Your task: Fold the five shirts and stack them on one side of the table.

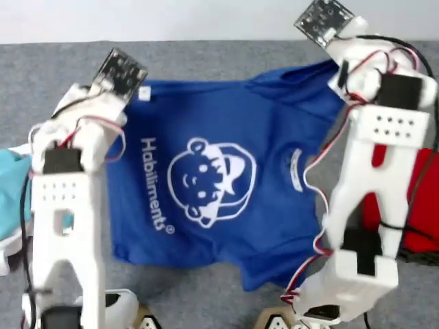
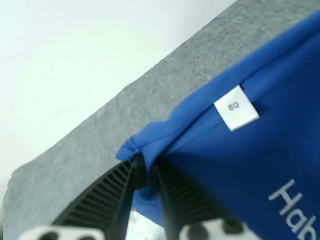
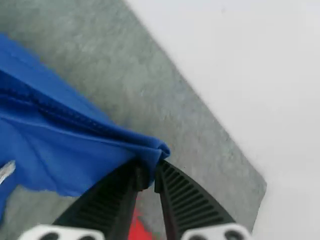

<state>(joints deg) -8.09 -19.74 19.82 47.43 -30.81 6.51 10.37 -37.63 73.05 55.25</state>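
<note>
Presently, the grey table [image 1: 206,62] runs across the whole high view, and the blue shirt [image 1: 226,178] is held up by its far edge at centre frame, white print [image 1: 209,179] facing up.

The left arm [image 1: 65,205] stands over the left of the frame and the right arm [image 1: 370,171] over the right. A red garment [image 1: 420,226] lies at the right edge, partly under the right arm. A teal garment [image 1: 10,185] lies at the left edge, beside the left arm.

The left gripper [image 2: 144,167] is clenched on the shirt's far corner at upper left in the high view, with a small bunch of cloth nipped between its ribbed pads. The right gripper [image 3: 147,172] is clenched likewise on the far corner at upper right. A white size tag [image 2: 235,107] sits on the hem just beside the left pinch.

Judgement: you are still spreading the shirt out, with both far corners secured. Each bite is shallow, at the very tips, so move gently. Move both corners together and level, and keep the edge between them taut without stretching it. Carry that edge toward the far side of the table in a straight line so the shirt lies flat. Keep the right arm's travel clear of the red garment, lest it snag.
</note>
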